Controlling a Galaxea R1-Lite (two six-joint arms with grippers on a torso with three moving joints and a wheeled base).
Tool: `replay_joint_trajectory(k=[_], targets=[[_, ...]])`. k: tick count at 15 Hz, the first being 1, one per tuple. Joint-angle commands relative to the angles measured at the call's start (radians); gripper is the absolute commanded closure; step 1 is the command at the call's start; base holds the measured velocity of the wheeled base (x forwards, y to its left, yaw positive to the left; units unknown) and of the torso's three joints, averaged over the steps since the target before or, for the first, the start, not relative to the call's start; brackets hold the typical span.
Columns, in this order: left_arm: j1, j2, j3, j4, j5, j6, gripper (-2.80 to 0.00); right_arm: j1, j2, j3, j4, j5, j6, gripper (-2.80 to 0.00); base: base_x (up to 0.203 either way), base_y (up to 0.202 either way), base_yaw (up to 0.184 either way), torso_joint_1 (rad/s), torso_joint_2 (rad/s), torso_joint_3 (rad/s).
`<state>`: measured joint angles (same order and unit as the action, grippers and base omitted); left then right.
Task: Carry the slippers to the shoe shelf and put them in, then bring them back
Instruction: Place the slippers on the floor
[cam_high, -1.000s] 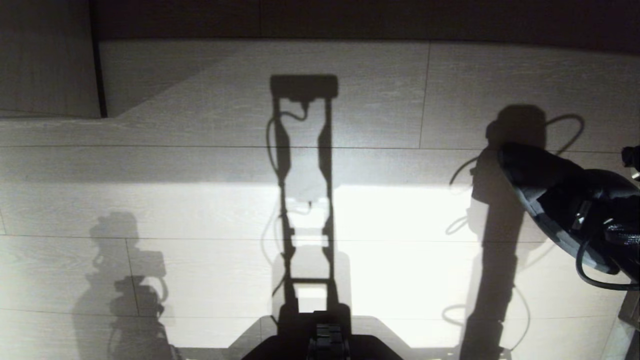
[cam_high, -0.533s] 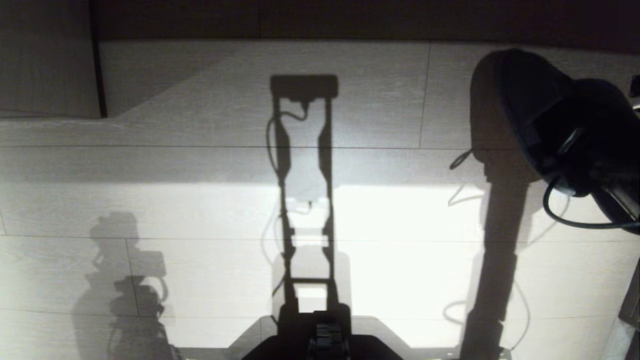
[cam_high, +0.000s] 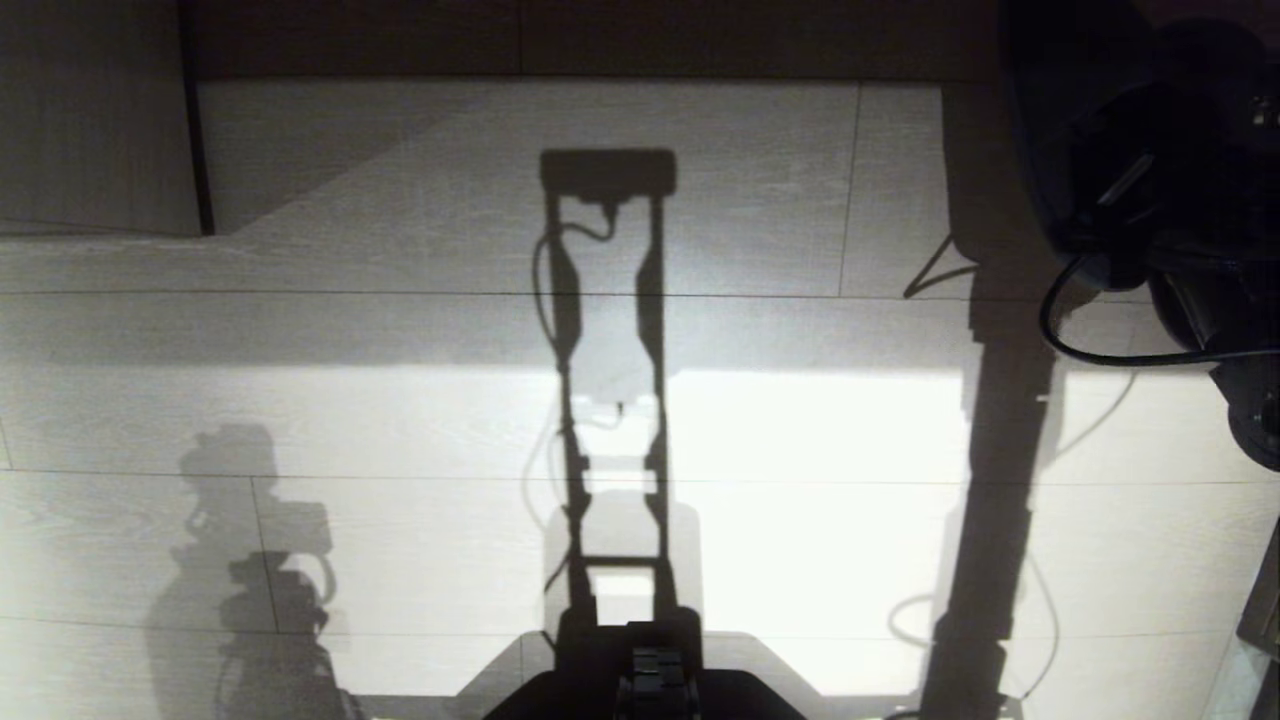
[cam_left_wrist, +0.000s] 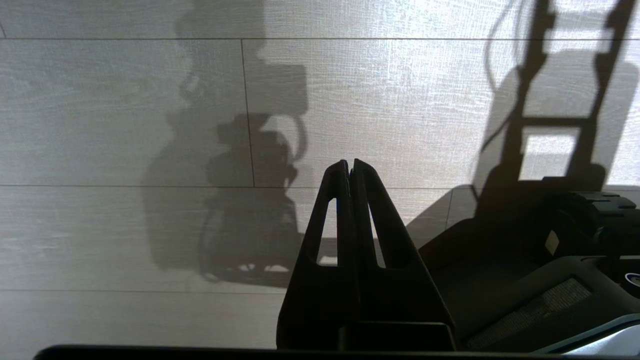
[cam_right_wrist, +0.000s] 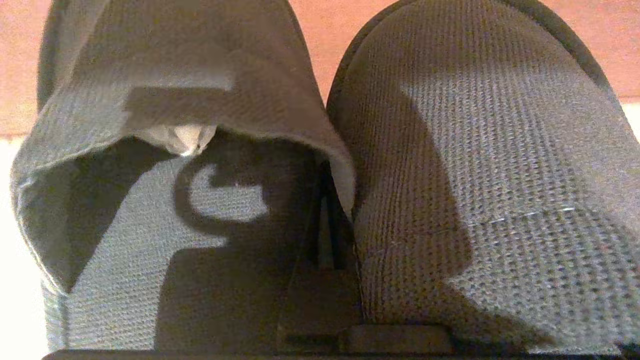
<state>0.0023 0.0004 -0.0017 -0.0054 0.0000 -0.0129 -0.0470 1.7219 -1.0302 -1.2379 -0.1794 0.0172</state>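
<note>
The slippers (cam_high: 1060, 120) are a dark pair hanging at the far right of the head view, well above the floor. In the right wrist view they fill the picture side by side: one slipper (cam_right_wrist: 150, 215) shows its open mouth, the other slipper (cam_right_wrist: 500, 150) its knitted grey-blue upper. My right gripper (cam_right_wrist: 327, 195) is shut on their adjoining inner edges; in the head view it is lost in the dark mass. My left gripper (cam_left_wrist: 349, 162) hangs shut and empty over the floor. I cannot tell whether the dark band (cam_high: 600, 40) at the far edge belongs to the shoe shelf.
Pale plank floor (cam_high: 400, 420) spreads ahead, brightly lit in the middle and crossed by my own shadows. A pale wood panel (cam_high: 90, 120) stands at the far left. My base (cam_high: 650, 680) shows at the near edge. A cable (cam_high: 1100, 350) loops under the right arm.
My right arm has swung the slippers away, from the middle right to the far right corner of the head view. The left arm has kept still.
</note>
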Motion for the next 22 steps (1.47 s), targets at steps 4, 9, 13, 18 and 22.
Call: replay_joint_trajectory(k=[4, 9, 13, 18, 22], targets=[[-0.001, 0.000, 0.000, -0.001, 0.000, -0.001, 0.00, 0.001, 0.179, -0.230, -0.019, 0.012, -0.011, 0.00, 0.000, 0.000, 0.000, 0.000, 0.00, 0.000], [0.001, 0.000, 0.000, -0.001, 0.000, -0.001, 0.00, 0.001, 0.304, -0.436, -0.021, 0.021, -0.042, 0.00, 0.000, 0.000, 0.000, 0.000, 0.00, 0.000], [-0.001, 0.000, 0.000, -0.001, 0.000, -0.001, 0.00, 0.002, 0.363, -0.495, 0.000, 0.023, -0.048, 0.00, 0.000, 0.000, 0.000, 0.000, 0.00, 0.000], [0.001, 0.000, 0.000, -0.001, 0.000, -0.001, 0.00, 0.001, 0.363, -0.504, 0.041, 0.024, -0.043, 0.00, 0.000, 0.000, 0.000, 0.000, 0.00, 0.000], [0.000, 0.000, 0.000, -0.001, 0.000, -0.001, 0.00, 0.001, 0.360, -0.504, 0.063, 0.024, -0.043, -2.80, 0.000, 0.000, 0.000, 0.000, 0.00, 0.000]])
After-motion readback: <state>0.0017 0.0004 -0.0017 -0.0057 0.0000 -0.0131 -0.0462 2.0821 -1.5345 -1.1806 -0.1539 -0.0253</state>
